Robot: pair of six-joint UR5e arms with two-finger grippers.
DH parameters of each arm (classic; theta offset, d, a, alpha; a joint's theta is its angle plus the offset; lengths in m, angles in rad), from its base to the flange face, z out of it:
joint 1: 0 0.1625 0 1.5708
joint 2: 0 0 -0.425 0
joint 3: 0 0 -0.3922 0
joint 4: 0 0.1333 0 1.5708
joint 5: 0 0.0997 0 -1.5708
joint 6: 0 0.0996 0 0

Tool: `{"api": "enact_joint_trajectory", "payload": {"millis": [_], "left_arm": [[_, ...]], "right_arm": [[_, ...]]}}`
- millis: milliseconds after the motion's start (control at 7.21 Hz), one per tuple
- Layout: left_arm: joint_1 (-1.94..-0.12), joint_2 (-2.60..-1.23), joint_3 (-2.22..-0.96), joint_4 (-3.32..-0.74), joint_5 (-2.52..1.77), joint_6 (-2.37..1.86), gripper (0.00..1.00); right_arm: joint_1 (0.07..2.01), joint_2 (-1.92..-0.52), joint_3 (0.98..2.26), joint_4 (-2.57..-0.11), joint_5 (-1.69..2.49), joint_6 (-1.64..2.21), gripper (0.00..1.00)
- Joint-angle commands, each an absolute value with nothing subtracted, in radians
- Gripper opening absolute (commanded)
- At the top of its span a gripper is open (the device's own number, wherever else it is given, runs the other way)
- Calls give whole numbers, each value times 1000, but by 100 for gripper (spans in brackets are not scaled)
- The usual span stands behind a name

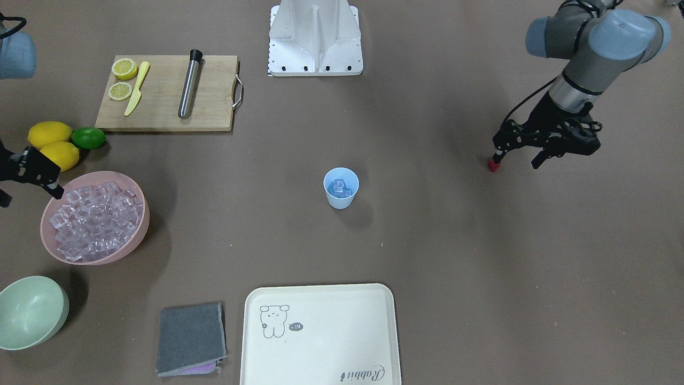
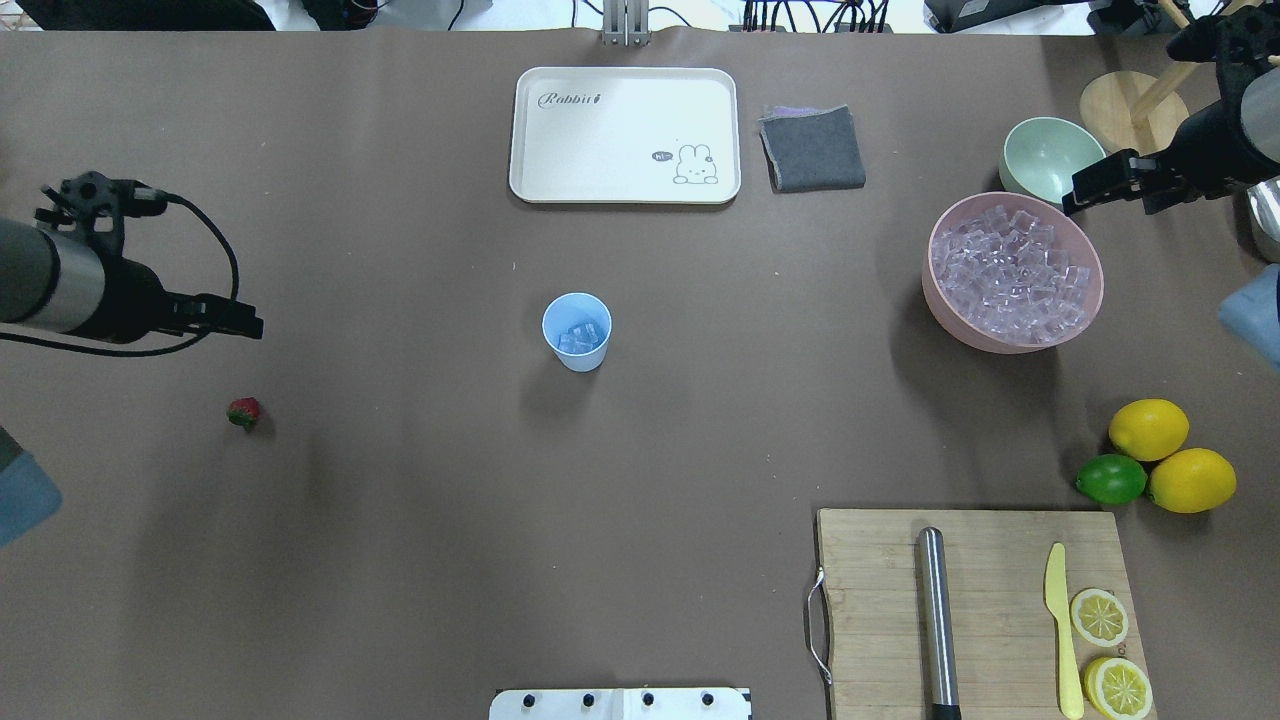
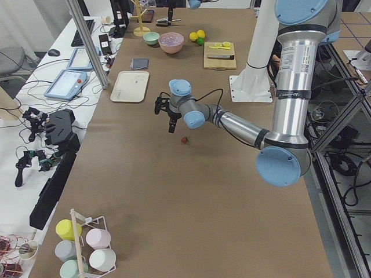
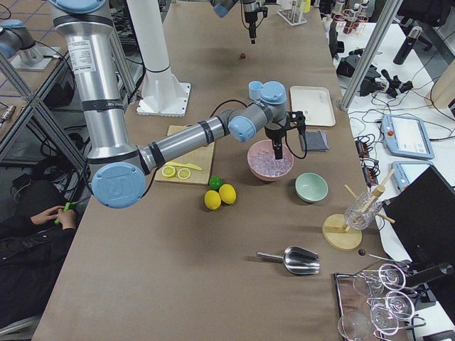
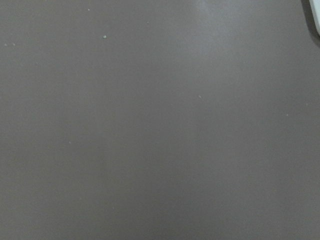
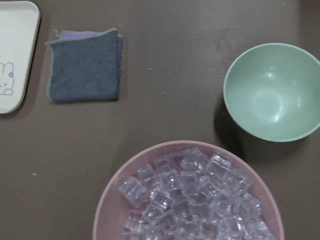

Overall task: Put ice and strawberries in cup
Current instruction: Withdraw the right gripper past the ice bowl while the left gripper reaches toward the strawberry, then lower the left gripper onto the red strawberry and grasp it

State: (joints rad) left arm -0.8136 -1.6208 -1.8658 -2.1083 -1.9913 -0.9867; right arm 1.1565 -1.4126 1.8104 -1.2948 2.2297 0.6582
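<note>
Cup (image 1: 340, 201) sits mid-table (image 1: 454, 251) with some ice (image 1: 339, 186) inside; strawberry (image 1: 494, 166) lies on the table near the left gripper (image 1: 516, 160), spread wide, empty; right gripper (image 1: 29, 195) also spread, empty, by the pink bowl (image 1: 140, 234).

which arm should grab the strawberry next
Left. The cup already holds ice, and the strawberry lies on the table close to the open left gripper. The right gripper is by the pink bowl, far across the table.
</note>
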Motion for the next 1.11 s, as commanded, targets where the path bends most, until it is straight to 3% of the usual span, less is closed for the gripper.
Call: {"api": "enact_joint_trajectory", "payload": {"millis": [0,555,694,971], "left_arm": [[-709,-1602,-1861,-2108,-1895,-1041,98],[-675,-1577,-1822,-2111,-1894,-1008,97],[-675,-1572,-1815,-2112,-1896,-985,86],[-675,-1560,-1812,-2117,-1896,-927,82]], "right_arm": [[1167,-1420,1807,-1289,2247,643,99],[1167,-1417,1805,-1290,2247,647,99],[1167,-1411,1804,-1290,2247,647,99],[1167,-1408,1804,-1290,2247,647,99]]}}
